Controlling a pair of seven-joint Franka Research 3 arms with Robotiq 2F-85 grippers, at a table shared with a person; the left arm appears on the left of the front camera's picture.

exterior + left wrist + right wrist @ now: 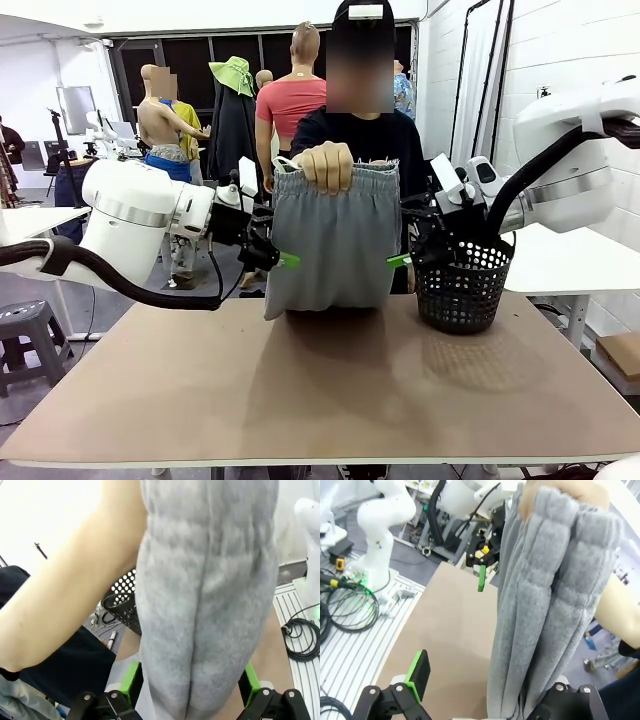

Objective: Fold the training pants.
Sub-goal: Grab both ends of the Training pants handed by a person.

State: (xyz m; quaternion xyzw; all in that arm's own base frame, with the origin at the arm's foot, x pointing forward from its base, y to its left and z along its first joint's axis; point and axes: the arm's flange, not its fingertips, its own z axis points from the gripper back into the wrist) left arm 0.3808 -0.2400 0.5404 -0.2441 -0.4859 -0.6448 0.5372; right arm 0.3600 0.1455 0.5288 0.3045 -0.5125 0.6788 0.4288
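Front view: brown table (pixel 180 400), white brick wall (pixel 570 60)

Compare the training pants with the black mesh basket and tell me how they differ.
The training pants are soft light grey cloth; the basket is black open mesh. The pants hang from a person's hand gripping their top edge, lower end in the air above the table; the basket stands on the table by itself. In the front view the pants rise higher than the basket. Both are at the table's far side.
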